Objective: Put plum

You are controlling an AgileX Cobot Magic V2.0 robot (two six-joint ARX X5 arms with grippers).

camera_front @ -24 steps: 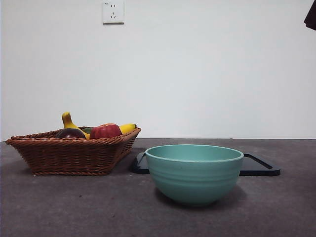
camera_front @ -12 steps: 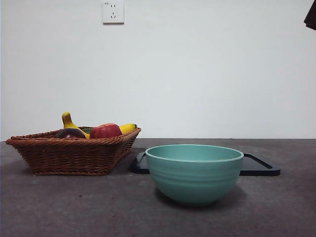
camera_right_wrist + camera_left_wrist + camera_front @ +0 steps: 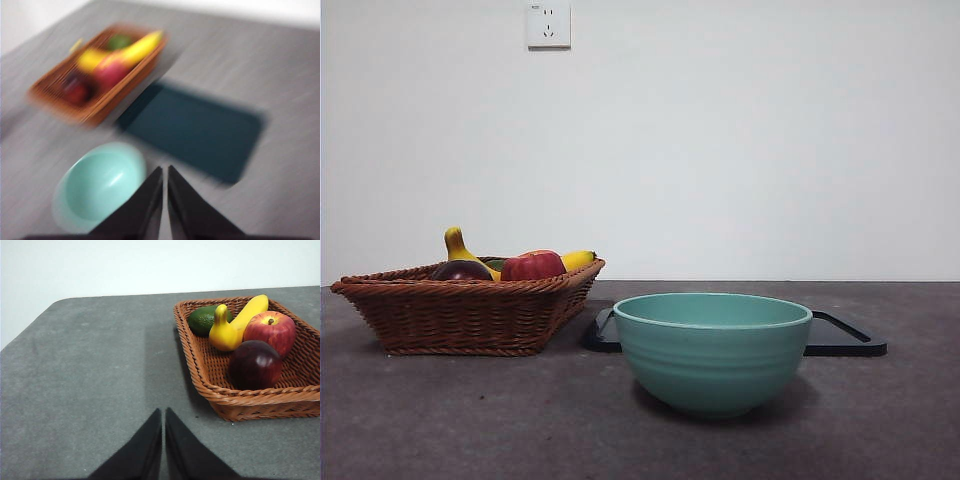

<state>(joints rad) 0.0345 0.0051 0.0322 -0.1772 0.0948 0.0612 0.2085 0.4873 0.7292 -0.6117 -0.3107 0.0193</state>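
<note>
Occluded, cropped and blurred regions

In the front view the basket (image 3: 470, 315) wall is hiding the lower plum (image 3: 461, 270), and the bowl (image 3: 712, 350) is covering the middle of the dark tray (image 3: 848, 340) behind the bowl. The left wrist frame edge is cropping the basket's near right corner. The entire right wrist view is smearing, blurring the fruit.

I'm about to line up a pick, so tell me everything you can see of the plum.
The plum is a small, round, glossy fruit, dark maroon, almost black, with a soft highlight on top. It looks whole and unmarked. It lies in the wicker basket at one end, close to the rim, with the red apple right beside it and the banana just beyond. No gripper touches it.
</note>
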